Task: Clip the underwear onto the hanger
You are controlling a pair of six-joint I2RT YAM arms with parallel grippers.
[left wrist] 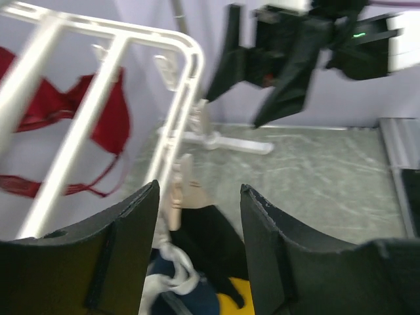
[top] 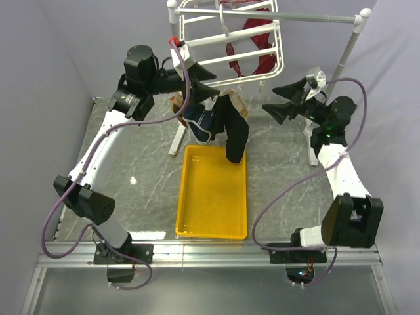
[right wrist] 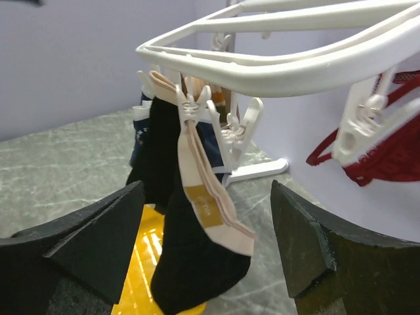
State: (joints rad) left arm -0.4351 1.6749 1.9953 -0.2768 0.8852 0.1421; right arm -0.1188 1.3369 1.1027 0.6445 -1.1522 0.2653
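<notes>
Find underwear (top: 234, 131) hanging by waistband from clip (right wrist: 190, 108) on hanger's (top: 281, 46) 6 o'clock edge, above yellow tray (top: 180, 197). Note left gripper (left wrist: 199, 193) at 9 o'clock, half open, empty; right gripper (top: 270, 98) at 3 o'clock, wide open, empty. Probably best: pinch loose waistband end, raise to next clip.

My right gripper (right wrist: 207, 190) has matt black, rough-edged fingers (right wrist: 92, 243); the hanger (right wrist: 275, 65) is glossy plastic, the underwear (right wrist: 197, 262) soft matt cloth, the tray (top: 213, 203) shiny plastic.
</notes>
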